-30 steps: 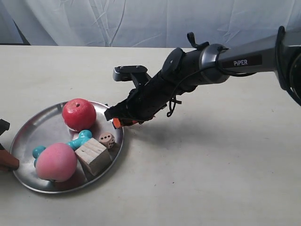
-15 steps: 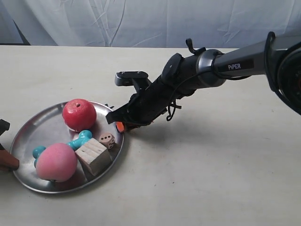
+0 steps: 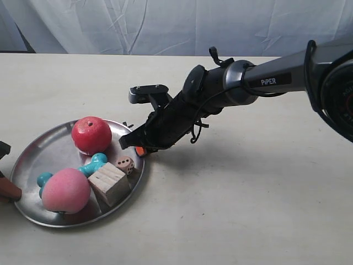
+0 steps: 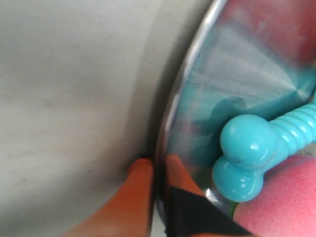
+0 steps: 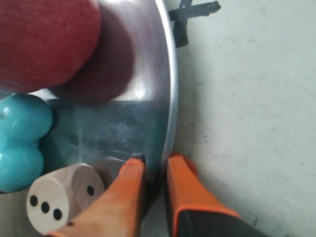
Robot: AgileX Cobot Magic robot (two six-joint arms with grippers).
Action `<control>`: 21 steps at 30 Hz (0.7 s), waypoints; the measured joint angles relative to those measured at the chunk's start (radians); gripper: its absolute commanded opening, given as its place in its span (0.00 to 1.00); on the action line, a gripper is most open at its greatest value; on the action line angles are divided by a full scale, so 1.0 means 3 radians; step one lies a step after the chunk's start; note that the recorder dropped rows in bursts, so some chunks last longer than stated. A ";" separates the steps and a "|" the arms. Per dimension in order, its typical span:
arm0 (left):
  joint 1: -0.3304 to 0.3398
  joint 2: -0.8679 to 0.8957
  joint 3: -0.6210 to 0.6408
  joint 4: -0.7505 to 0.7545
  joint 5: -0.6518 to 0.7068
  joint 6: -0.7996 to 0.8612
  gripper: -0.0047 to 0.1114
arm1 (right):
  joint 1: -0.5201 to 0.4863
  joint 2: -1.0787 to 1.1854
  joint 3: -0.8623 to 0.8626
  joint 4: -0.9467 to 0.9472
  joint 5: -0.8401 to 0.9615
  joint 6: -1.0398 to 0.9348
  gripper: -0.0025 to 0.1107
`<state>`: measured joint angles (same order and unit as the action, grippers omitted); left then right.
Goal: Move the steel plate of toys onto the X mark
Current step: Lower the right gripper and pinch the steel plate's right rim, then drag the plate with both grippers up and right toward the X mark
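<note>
The steel plate (image 3: 38,152), toward the bench edge at the exterior view's left, is clamped at opposite sides of its rim by the left gripper (image 4: 157,163) and right gripper (image 5: 155,160). The X mark (image 5: 191,15) is just beside the rim, partly cut off.

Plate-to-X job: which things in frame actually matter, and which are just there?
In the job: steel plate; its toys: red apple, pink peach, turquoise bone, wooden cube, die; X mark; left gripper and right gripper, fingers pinching the rim.
Just there: white cloth behind; table.
</note>
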<state>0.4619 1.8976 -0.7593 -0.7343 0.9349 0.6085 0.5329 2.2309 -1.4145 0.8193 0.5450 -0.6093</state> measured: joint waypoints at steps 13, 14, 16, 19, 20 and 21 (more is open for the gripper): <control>0.0012 -0.0008 0.0020 -0.0085 0.0006 0.0171 0.04 | 0.0034 -0.0072 -0.0004 -0.0205 0.0054 0.0045 0.01; 0.0013 -0.0014 0.0026 -0.0091 0.0006 0.0178 0.04 | 0.0034 -0.0080 -0.0004 -0.0205 0.0067 0.0052 0.01; 0.0013 -0.0029 0.0027 -0.0091 -0.0001 0.0191 0.04 | 0.0034 -0.0080 -0.0004 -0.0227 0.0090 0.0061 0.01; 0.0013 -0.0045 0.0031 -0.0119 -0.0001 0.0250 0.04 | 0.0036 -0.0092 0.0003 -0.0251 0.0118 0.0068 0.01; 0.0013 -0.0052 0.0034 -0.0129 -0.0001 0.0267 0.04 | 0.0036 -0.0097 0.0008 -0.0257 0.0123 0.0068 0.01; 0.0013 -0.0069 0.0039 -0.0132 -0.0001 0.0275 0.04 | 0.0036 -0.0097 0.0010 -0.0257 0.0125 0.0074 0.01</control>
<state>0.4657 1.8768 -0.7475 -0.7739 0.9346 0.6912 0.5438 2.2019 -1.4116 0.7423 0.5826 -0.5872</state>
